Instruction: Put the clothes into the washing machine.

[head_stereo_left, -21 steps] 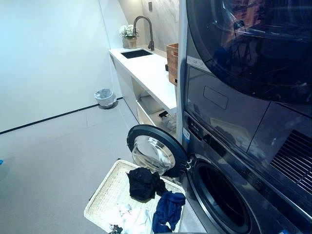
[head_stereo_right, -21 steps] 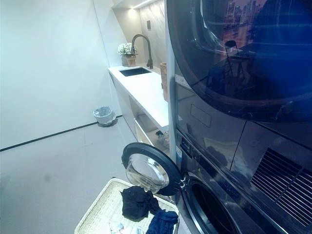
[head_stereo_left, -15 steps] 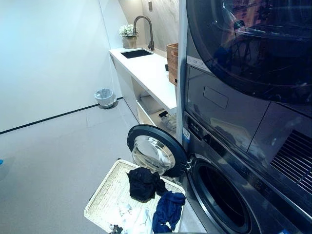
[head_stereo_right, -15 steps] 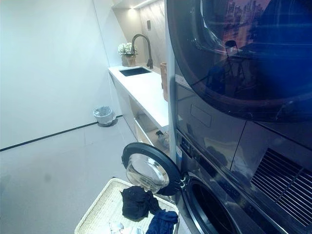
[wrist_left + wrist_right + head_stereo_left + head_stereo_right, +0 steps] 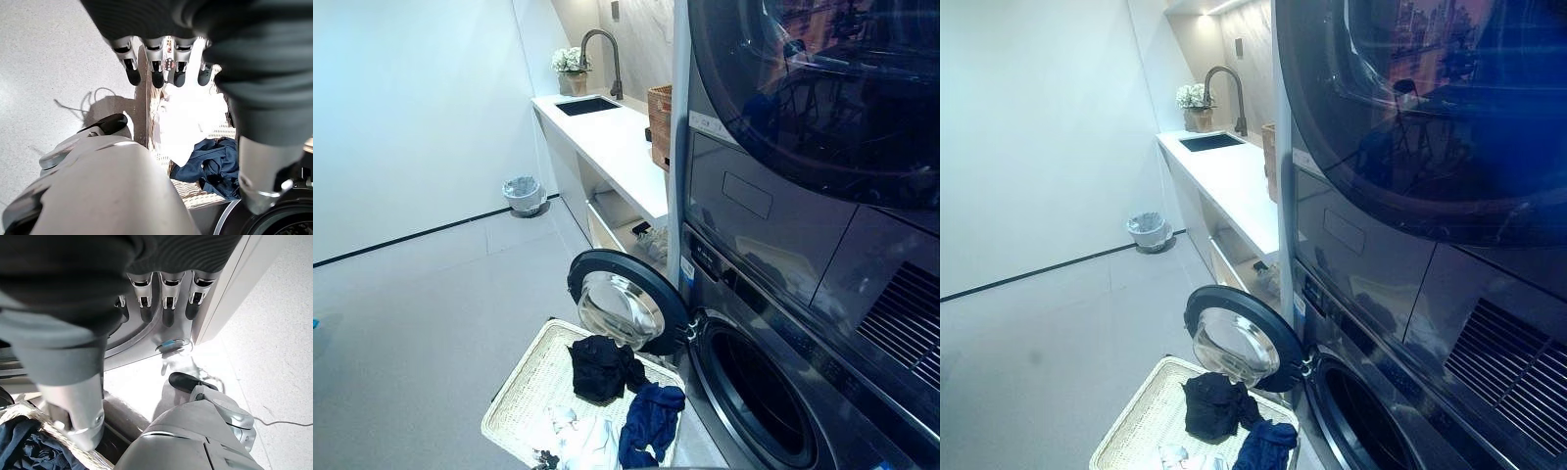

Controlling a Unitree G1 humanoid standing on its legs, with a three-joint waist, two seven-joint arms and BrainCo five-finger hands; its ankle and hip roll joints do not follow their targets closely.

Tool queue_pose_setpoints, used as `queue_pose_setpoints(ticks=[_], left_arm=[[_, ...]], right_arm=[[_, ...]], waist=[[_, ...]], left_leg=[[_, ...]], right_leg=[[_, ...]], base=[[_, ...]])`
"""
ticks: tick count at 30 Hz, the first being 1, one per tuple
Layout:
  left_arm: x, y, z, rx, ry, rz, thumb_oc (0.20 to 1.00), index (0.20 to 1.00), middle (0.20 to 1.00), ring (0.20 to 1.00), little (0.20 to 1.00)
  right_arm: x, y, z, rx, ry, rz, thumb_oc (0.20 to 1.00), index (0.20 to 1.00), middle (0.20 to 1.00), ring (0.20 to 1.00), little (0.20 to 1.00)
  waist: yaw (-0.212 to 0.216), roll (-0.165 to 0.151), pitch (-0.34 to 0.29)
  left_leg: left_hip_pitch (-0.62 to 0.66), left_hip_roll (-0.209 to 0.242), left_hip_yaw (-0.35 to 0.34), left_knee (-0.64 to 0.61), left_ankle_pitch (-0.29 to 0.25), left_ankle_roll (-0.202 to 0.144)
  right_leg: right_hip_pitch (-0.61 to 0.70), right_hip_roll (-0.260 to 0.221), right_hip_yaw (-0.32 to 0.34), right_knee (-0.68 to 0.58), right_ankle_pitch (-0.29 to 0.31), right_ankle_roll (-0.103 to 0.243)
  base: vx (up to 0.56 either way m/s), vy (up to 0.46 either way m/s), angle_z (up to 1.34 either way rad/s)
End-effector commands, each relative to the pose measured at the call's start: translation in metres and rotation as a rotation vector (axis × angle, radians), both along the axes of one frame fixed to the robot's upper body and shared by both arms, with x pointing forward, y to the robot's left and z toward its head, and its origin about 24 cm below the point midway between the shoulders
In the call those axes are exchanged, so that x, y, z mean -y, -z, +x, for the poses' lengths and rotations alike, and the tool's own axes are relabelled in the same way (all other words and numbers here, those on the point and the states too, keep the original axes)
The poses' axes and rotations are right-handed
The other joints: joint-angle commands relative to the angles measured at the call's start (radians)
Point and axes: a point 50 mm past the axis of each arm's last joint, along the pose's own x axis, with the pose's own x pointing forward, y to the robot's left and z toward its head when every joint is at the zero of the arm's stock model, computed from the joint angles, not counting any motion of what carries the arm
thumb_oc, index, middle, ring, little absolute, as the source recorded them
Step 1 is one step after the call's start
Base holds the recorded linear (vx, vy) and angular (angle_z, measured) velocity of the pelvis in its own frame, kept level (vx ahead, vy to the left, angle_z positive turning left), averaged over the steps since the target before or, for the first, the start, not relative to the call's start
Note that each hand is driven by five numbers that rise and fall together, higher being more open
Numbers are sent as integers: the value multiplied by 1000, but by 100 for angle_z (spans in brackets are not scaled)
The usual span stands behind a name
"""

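A dark front-loading washing machine point(image 5: 773, 323) stands at the right, its round door point(image 5: 626, 304) swung open to the left and its drum opening point(image 5: 759, 392) dark. On the floor before the door sits a white wicker basket point(image 5: 524, 387). It holds a black garment point(image 5: 600, 367), a blue garment point(image 5: 651, 421) and white cloth point(image 5: 582, 436). My left hand point(image 5: 155, 68) hangs above the basket, fingers relaxed and empty, over the white cloth point(image 5: 186, 117) and blue garment point(image 5: 210, 164). My right hand point(image 5: 166, 303) hangs open and empty beside the machine's lower front.
A second dark machine point(image 5: 803, 88) is stacked on top of the washer. Left of the machines runs a white counter point(image 5: 617, 147) with a sink point(image 5: 587, 106), a faucet, a flower pot point(image 5: 571, 67) and a wicker box point(image 5: 659, 122). A small bin point(image 5: 523, 194) stands by the far wall.
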Motion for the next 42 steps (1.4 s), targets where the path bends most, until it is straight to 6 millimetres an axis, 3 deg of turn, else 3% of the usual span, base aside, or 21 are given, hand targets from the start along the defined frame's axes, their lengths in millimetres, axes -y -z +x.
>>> queue_pose_setpoints(ticks=[1,10,17,18,20,21,25,31,37,42], left_arm=[[-8,-8,32,64,5,23,1000,1000,1000,1000,1000],[-15,-14,41,166,-86,33,1000,1000,1000,1000,1000],[-29,-32,69,366,-194,69,1000,1000,1000,1000,1000],[-35,-63,112,639,-297,107,1000,1000,1000,1000,1000],[-38,-90,141,810,-335,167,1000,1000,1000,1000,1000],[-41,-113,166,926,-368,207,1000,1000,1000,1000,1000],[-36,-154,204,1118,-366,326,1000,1000,1000,1000,1000],[-29,-202,237,1333,-325,449,1000,1000,1000,1000,1000],[-19,-260,264,1580,-118,685,1000,1000,1000,1000,1000],[-11,-288,277,1674,73,840,1000,1000,1000,1000,1000]], right_arm=[[-10,-3,29,59,-1,9,1000,1000,1000,1000,1000],[0,-6,30,69,37,-8,1000,1000,1000,1000,1000],[13,-12,39,99,65,-34,1000,1000,1000,1000,1000],[18,-17,47,139,82,-63,1000,1000,1000,1000,1000],[19,-21,60,187,92,-74,1000,1000,1000,1000,1000],[17,-27,78,241,100,-78,1000,1000,1000,1000,1000],[10,-40,114,326,91,-84,1000,1000,1000,1000,1000],[17,-58,143,415,109,-92,1000,1000,1000,1000,1000],[21,-81,174,515,80,-94,1000,1000,1000,1000,1000],[19,-96,194,585,53,-94,1000,1000,1000,1000,1000]], waist=[[27,-52,52],[29,-47,64],[29,-41,93],[37,-32,143],[45,-27,187],[49,-25,229],[50,-25,293],[47,-32,369],[38,-51,476],[24,-65,487]], left_leg=[[28,-18,13,7,-42,47],[29,-15,12,7,-39,43],[10,-10,11,7,-30,42],[-43,-11,-3,7,-16,42],[-89,-15,-20,7,-7,42],[-134,-21,-33,7,0,44],[-209,-38,-60,7,15,48],[-280,-53,-72,7,30,52],[-375,-52,-58,59,44,48],[-504,-58,-63,127,44,48]], right_leg=[[-32,-61,-6,23,35,22],[-29,-61,-11,25,35,22],[-50,-62,-7,29,39,22],[-103,-64,-6,32,50,17],[-148,-61,-1,36,58,13],[-194,-55,2,41,64,9],[-271,-45,12,52,75,0],[-356,-43,25,85,82,3],[-468,-39,41,155,90,3],[-597,-33,42,218,91,3]], base=[[0,0,0],[26,2,0],[6,6,0],[-119,10,-1],[-263,-23,1],[-273,-43,7],[-170,-36,12],[-74,-1,6],[-58,7,-2],[-24,0,-1]])
